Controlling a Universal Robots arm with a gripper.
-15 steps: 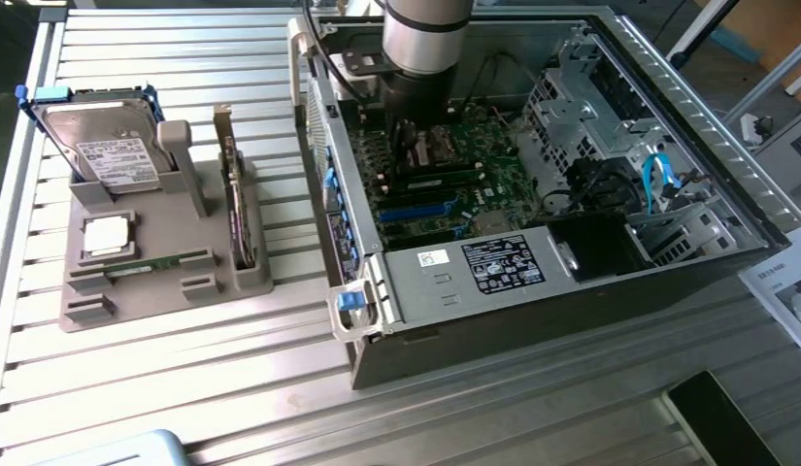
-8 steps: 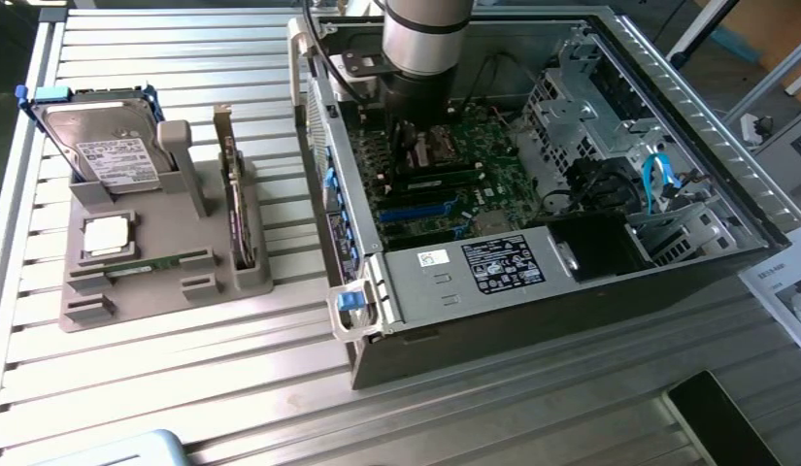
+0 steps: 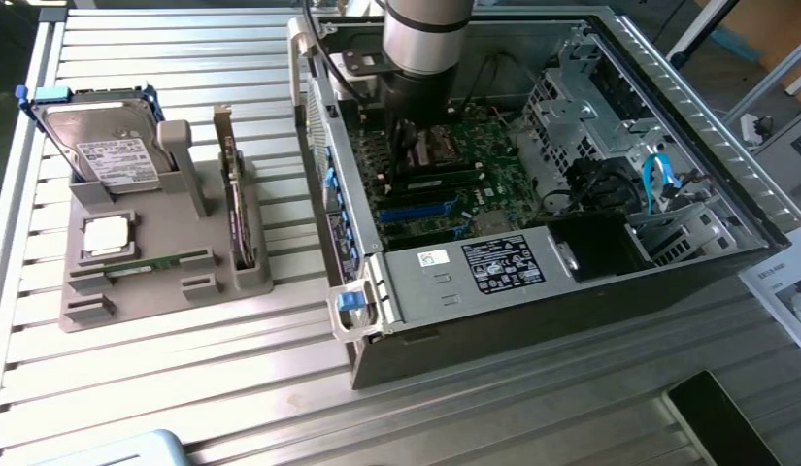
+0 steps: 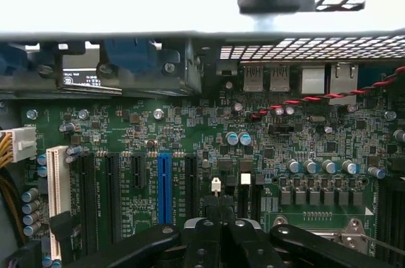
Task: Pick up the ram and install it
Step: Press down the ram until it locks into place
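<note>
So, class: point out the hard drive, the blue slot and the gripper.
hard drive (image 3: pixel 109 146), exterior view, its labelled face.
blue slot (image 4: pixel 164 186), wrist view, mid-length.
gripper (image 4: pixel 218 230), wrist view, between its closed fingertips.

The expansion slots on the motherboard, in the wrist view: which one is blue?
The blue slot stands near the right end of the row, black slots on both sides; the white slot is at the row's other end.

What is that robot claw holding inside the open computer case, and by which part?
Nothing: the black gripper is shut empty above the green motherboard; the thin green ram stick lies in the grey tray.
</note>
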